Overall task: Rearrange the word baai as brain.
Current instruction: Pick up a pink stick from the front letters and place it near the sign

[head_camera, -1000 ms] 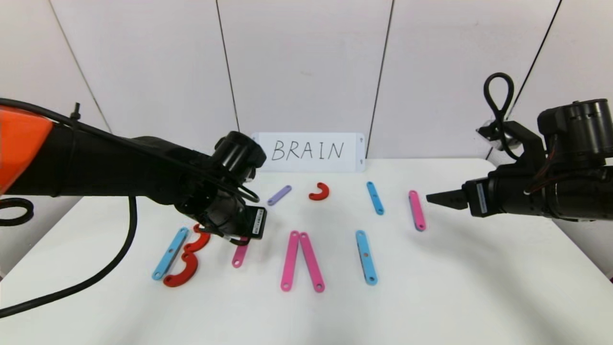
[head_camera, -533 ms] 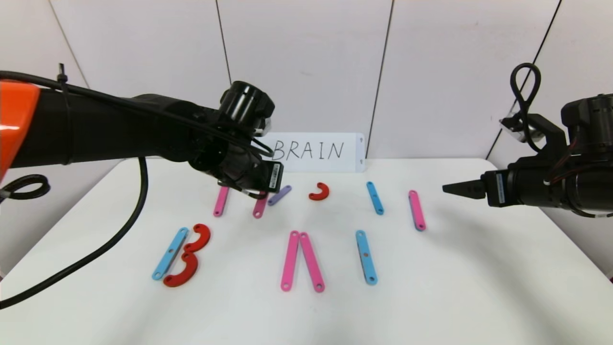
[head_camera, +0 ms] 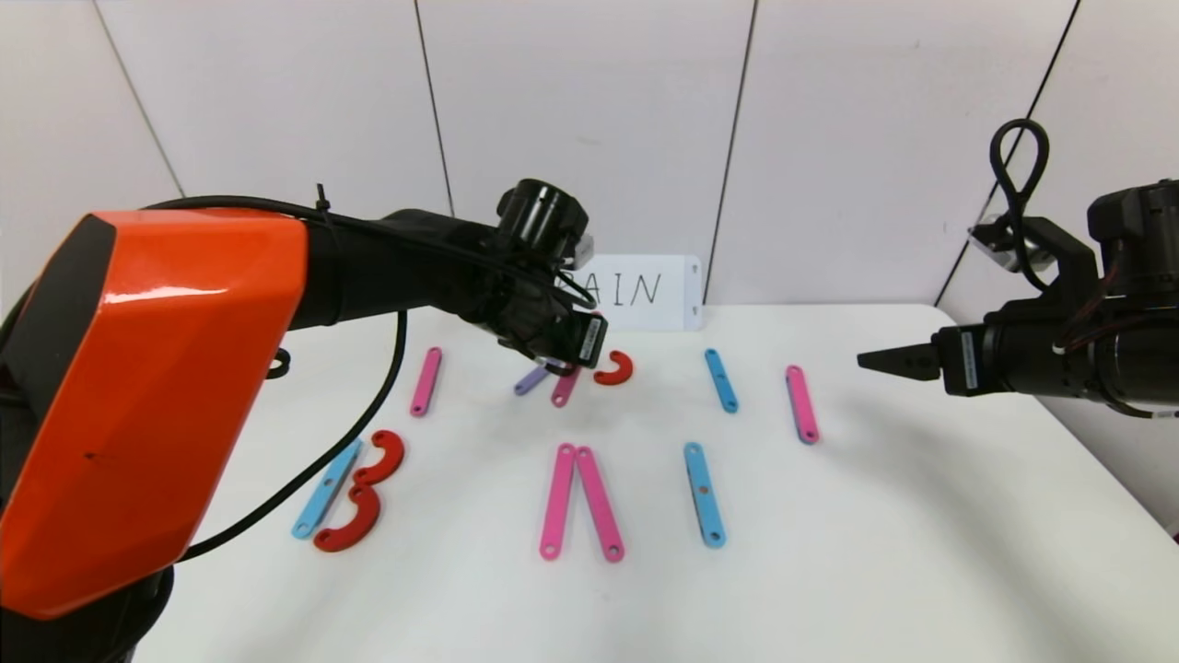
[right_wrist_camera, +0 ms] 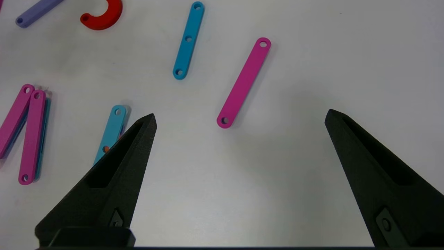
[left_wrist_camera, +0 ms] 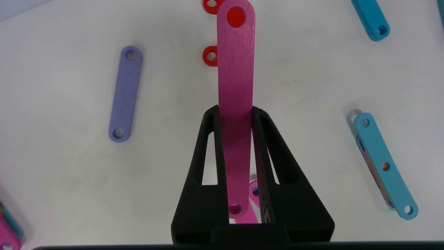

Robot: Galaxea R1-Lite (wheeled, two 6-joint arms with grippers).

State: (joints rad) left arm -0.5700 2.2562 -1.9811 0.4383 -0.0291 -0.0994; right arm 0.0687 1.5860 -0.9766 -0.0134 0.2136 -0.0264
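Left gripper (head_camera: pixel 566 368), fingers clamped on a pink bar (left_wrist_camera: pixel 236 86), now sits upper centre of frame, btwn lilac bar (head_camera: pixel 531 378) & red curve (head_camera: pixel 614 369); 0.5 s ago it was further left. Right gripper (right_wrist_camera: pixel 239 118) hovers mid-right, fingers wide apart, empty. Another pink bar (head_camera: pixel 426 381) lies on bench (head_camera: pixel 921 552).
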